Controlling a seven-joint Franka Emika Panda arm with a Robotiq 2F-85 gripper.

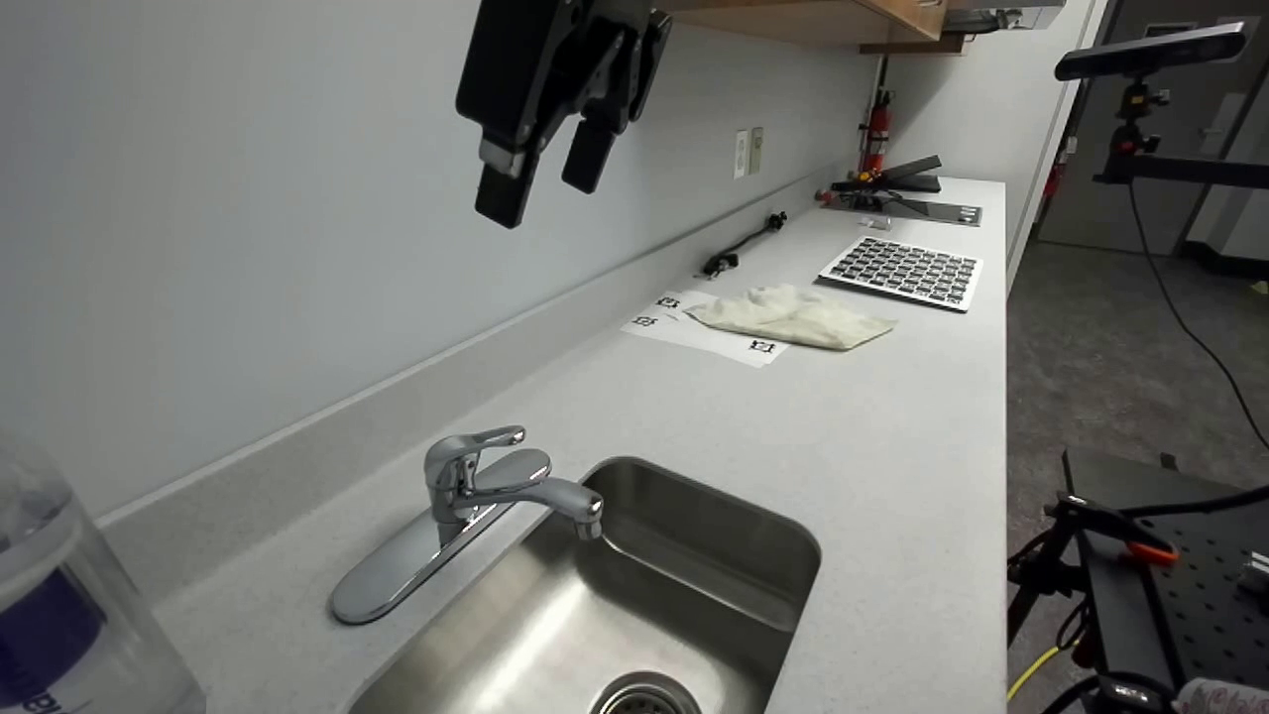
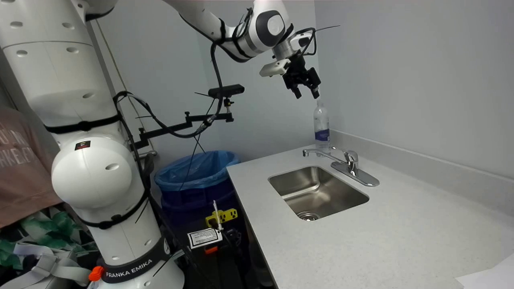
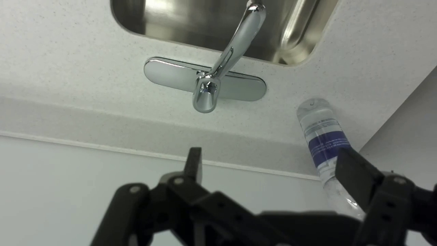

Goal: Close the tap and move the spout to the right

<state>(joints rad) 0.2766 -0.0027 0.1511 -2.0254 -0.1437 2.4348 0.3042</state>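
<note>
In an exterior view, the plastic bottle [image 1: 59, 625], near the end of the countertop [image 1: 892, 446], is cut off. Next, between backsplash [image 1: 397, 421] and sink [image 1: 694, 550], stands the single-lever faucet [image 1: 448, 472], below the gripper [image 1: 543, 186], spread and empty. The long axis of the spout [image 1: 555, 493] slants over the sink's edge; whether the lever [image 1: 504, 436] is closed is unclear.

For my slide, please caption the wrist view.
An open gripper, a tap with its spout over the sink, a bottle.
</note>
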